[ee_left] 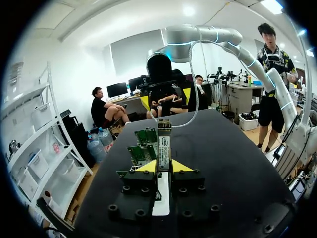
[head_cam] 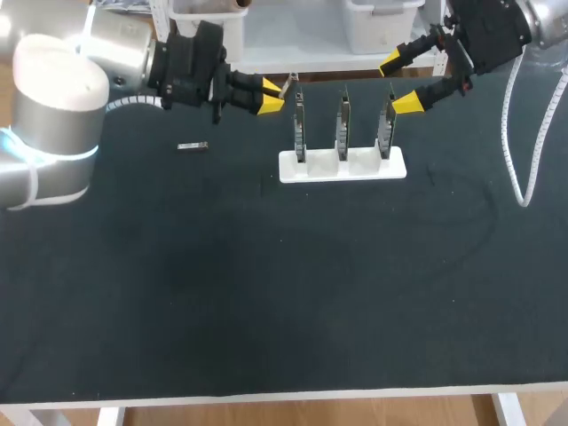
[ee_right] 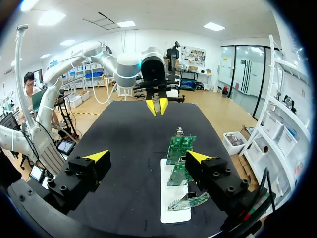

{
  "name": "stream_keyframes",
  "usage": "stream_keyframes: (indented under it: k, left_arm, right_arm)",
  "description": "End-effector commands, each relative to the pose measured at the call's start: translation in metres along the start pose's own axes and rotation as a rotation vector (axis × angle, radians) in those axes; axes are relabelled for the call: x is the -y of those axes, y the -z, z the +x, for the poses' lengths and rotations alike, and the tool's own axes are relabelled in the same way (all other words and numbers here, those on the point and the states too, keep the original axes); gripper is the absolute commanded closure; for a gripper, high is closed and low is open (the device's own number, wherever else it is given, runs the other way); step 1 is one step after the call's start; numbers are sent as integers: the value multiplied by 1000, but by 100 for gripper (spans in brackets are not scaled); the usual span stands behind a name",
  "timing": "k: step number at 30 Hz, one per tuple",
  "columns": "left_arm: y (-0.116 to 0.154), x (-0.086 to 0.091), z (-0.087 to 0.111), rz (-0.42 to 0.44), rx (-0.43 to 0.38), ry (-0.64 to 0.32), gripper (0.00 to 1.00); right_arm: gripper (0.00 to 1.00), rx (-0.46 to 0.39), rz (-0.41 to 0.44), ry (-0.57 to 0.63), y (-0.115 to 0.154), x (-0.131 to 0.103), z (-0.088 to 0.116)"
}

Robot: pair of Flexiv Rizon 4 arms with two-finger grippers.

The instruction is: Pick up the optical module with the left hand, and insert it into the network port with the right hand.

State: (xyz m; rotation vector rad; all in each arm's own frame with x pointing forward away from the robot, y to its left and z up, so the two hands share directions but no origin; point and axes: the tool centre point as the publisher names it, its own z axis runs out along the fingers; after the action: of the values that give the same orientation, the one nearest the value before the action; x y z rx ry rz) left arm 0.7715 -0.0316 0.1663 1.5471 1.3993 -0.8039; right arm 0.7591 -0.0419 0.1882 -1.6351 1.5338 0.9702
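Clamped between the two yellow fingertips [ee_left: 147, 166] of the left gripper [ee_left: 164, 167], the optical module [ee_left: 164, 143] stands upright. Both fingers press on its sides, and its metal body sticks out well past the tips. Just ahead of it, slightly to one side, green circuit boards [ee_left: 144, 145] stand in a white holder [ee_left: 161, 201], whose near end lies under the fingers. From above, the module's free end is just beside the top of the first board [head_cam: 299, 124], held clear of the black table [head_cam: 266, 293]. At the holder's other end the right gripper [ee_right: 147, 156] hangs with its fingers spread wide and holding nothing, near the third board [head_cam: 384, 124]. A second small module [head_cam: 193, 145] lies flat on the table, well apart from the holder.
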Motion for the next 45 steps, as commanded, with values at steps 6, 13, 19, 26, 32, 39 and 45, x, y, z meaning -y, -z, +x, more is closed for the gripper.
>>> stream_keyframes:
  k: [6, 13, 19, 26, 32, 39, 45]
  left_arm:
    - [-1, -2, 1, 4, 0, -1, 100]
    - [-12, -1, -11, 40, 14, -32, 100]
    - [-2, 2, -37, 27, 39, -49, 100]
    - [-8, 6, -55, 35, 109, -26, 100]
    - [-29, 16, -63, 18, 171, 1, 100]
    - [-42, 24, -79, -3, 178, -4, 100]
    - [-54, 26, -82, -3, 160, -5, 100]
  right_arm:
    - [0, -1, 3, 0, 0, -1, 0]
    - [0, -1, 3, 0, 0, -1, 0]
    - [0, -1, 3, 0, 0, -1, 0]
    - [0, -1, 3, 0, 0, -1, 0]
    - [0, -1, 3, 0, 0, -1, 0]
    - [0, -1, 3, 0, 0, -1, 0]
    - [0, -1, 3, 0, 0, -1, 0]
